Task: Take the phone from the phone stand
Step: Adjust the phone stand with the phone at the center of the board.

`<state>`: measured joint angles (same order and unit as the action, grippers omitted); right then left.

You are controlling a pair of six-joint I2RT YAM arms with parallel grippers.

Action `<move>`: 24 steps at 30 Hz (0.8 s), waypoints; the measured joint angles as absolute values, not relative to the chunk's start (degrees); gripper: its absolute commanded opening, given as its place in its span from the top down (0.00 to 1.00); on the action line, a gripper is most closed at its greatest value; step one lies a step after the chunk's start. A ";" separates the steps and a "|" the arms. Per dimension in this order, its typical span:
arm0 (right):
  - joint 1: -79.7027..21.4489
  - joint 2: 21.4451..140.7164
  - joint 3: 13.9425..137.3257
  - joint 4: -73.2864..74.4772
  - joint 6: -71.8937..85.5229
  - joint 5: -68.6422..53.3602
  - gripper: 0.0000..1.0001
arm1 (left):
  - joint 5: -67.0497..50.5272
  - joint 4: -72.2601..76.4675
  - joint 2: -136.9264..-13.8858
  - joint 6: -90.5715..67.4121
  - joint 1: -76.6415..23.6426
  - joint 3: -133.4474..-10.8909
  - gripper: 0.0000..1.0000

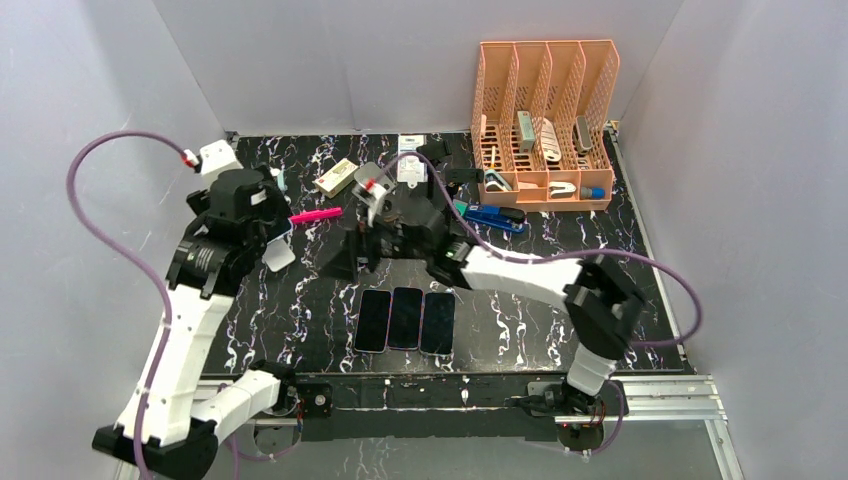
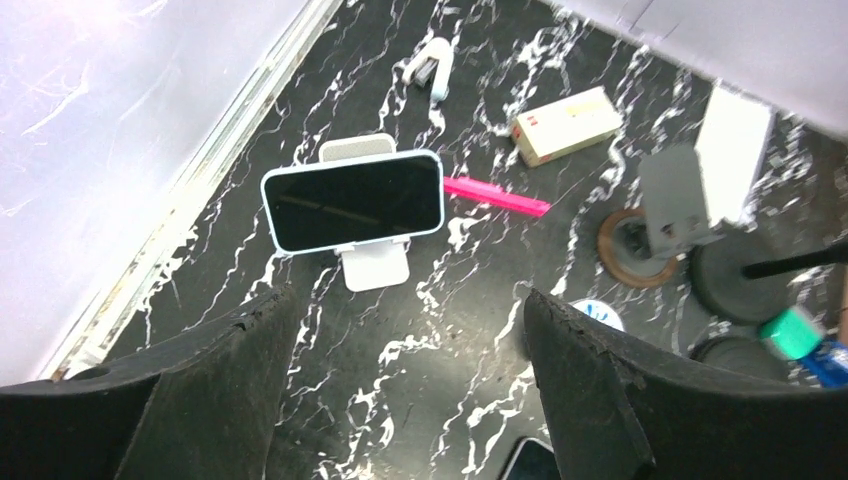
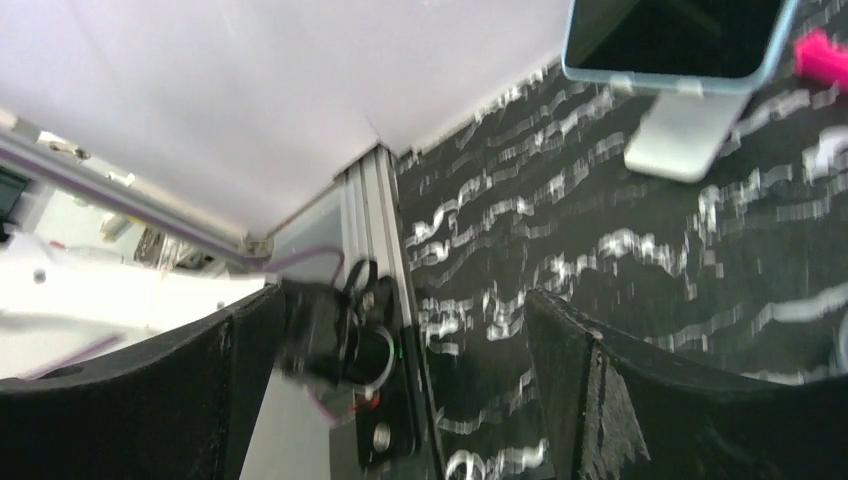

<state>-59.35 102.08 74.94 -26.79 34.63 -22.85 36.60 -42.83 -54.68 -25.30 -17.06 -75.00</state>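
The phone (image 2: 352, 203) is a dark-screened handset with a pale blue edge. It lies sideways on a white phone stand (image 2: 375, 268) near the left wall. My left gripper (image 2: 408, 320) hangs open above the marbled black table. It is on the near side of the phone and clear of it, with nothing between its fingers (image 2: 590, 370). In the right wrist view the phone (image 3: 680, 35) and stand (image 3: 678, 145) show at the upper right, away from my open right gripper (image 3: 400, 310). From above, the phone (image 1: 283, 232) sits just right of the left wrist.
Three phones (image 1: 405, 318) lie flat side by side at the table's front. A pink marker (image 2: 497, 197) and a cream box (image 2: 565, 125) lie behind the stand. An orange organiser (image 1: 545, 120) stands at the back right, with a blue stapler (image 1: 497, 217) in front of it.
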 measured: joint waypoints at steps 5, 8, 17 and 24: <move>-59.40 88.97 57.71 -25.41 33.26 -19.94 0.04 | 36.12 -44.21 -61.41 -23.33 -16.62 -75.18 0.19; -60.05 81.45 50.83 -22.87 32.56 -18.57 0.04 | 33.56 -44.16 -65.45 -23.38 -14.52 -75.40 0.19; -62.76 61.58 40.34 -19.29 30.92 -16.82 0.04 | 16.32 -37.60 -76.60 -31.66 0.49 -76.07 0.21; -62.74 55.86 35.90 -17.74 29.87 -16.51 0.04 | 10.46 -31.90 -77.58 -36.49 6.04 -74.63 0.21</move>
<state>-62.74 55.86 35.90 -17.74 29.87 -16.51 10.46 -31.90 -77.58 -36.49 6.04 -74.63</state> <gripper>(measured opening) 0.959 0.795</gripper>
